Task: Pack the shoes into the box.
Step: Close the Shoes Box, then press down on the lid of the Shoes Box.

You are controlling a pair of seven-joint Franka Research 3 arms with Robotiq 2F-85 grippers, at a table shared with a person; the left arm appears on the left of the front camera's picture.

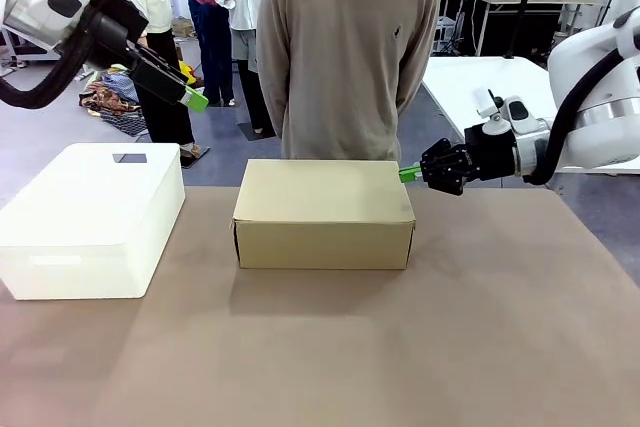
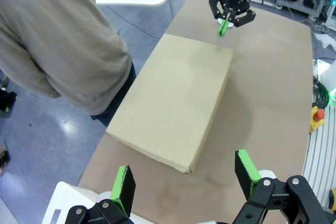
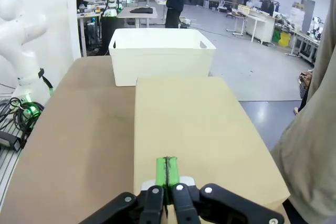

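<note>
**Op A:** Where does the box [image 1: 323,212] sit?

**Op B:** On the surface [image 1: 400,347] in the middle, lid down flat, the person [image 1: 345,47] standing just behind it. I can't see the shoes from here, so I won't guess where they are.

**Op A:** And my pincers?

**Op B:** The right pincer [image 1: 409,174] has its green pads pressed together with nothing between them, level with the lid's far right corner. Whether it touches the cardboard I can't tell. The left pincer [image 2: 184,177] is spread wide and empty, hanging high over the white bin [image 1: 90,217].

**Op A:** How will the box handle?

**Op B:** I'd judge it light, stiff along the edges, but the broad lid panel will likely flex. Plain cardboard, not slippery. I'd catch the lid by its free front edge rather than push on the middle.

**Op A:** What do the views add to one another?

**Op B:** The left wrist view looks down on the whole lid and the right pincer beyond it. The right wrist view runs along the lid to the bin's open rim. The front view shows the box's front wall.
</note>
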